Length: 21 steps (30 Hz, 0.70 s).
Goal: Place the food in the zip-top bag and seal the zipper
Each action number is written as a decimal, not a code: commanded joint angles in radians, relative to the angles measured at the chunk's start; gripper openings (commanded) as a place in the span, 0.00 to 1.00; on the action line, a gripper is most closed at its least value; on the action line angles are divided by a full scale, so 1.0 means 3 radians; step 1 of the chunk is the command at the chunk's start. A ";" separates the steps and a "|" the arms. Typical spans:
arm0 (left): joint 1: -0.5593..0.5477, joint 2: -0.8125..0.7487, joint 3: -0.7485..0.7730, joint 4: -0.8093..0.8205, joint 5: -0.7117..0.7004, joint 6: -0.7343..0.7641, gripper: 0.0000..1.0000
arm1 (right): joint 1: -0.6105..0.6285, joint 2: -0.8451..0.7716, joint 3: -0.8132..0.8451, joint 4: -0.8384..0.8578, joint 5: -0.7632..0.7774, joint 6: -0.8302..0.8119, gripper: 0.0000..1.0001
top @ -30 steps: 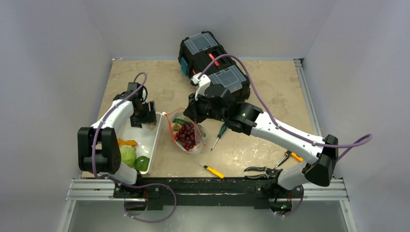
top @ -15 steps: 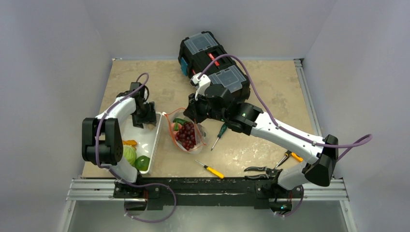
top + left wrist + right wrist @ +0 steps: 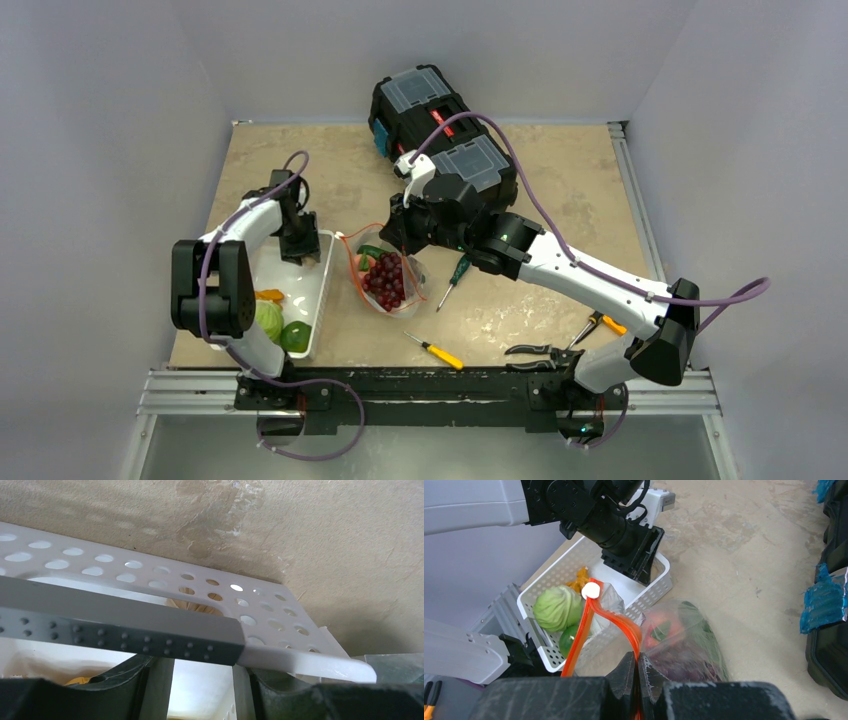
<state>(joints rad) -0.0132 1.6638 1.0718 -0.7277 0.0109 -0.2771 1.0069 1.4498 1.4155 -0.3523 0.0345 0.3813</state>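
The clear zip-top bag (image 3: 395,292) lies right of the basket with purple grapes (image 3: 385,278), a dark cucumber (image 3: 371,251) and a pink peach (image 3: 659,630) inside. My right gripper (image 3: 396,232) is shut on the orange-red zipper (image 3: 610,617), holding the mouth up; its white tab (image 3: 590,590) hangs over the basket. My left gripper (image 3: 298,238) hangs over the far end of the white basket (image 3: 323,285), jaws closed on a tan item. The basket's dotted grey handle lies along the rim (image 3: 310,661). Cabbage (image 3: 265,322), green round fruit (image 3: 293,337) and carrots (image 3: 266,295) lie in the basket.
A black toolbox (image 3: 440,125) stands behind the right arm. A green-handled screwdriver (image 3: 456,275) and a yellow one (image 3: 436,351) lie right of the bag. Black pliers (image 3: 535,350) and orange-handled pliers (image 3: 602,323) lie near the front right.
The left arm's elbow has swung in and its gripper has moved down slightly at the basket's far end. The right arm and the bag have not moved.
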 commanded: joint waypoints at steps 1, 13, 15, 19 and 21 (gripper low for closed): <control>0.0017 -0.0240 0.0107 -0.0044 0.0021 -0.0020 0.33 | -0.0007 -0.0128 0.0098 0.0202 -0.0015 0.0022 0.00; -0.0063 -0.1299 -0.0112 -0.0044 0.0023 -0.0101 0.31 | -0.0006 -0.0044 0.0131 0.0166 0.0026 0.0005 0.00; -0.0092 -0.1549 -0.0146 0.0034 0.0071 -0.0094 0.31 | -0.0006 -0.0020 0.0152 0.0154 0.0028 -0.0005 0.00; -0.0095 -0.2077 -0.0280 0.0312 0.0434 -0.0050 0.31 | -0.0007 0.0040 0.0209 0.0119 0.0061 -0.0018 0.00; -0.0099 -0.2328 -0.0375 0.0470 0.0595 -0.0016 0.31 | -0.0007 0.0069 0.0251 0.0080 0.0091 -0.0030 0.00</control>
<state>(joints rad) -0.0383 1.0798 0.9997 -0.7002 0.0765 -0.2955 1.0069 1.4628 1.4208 -0.3542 0.0360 0.3805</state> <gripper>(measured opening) 0.412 0.004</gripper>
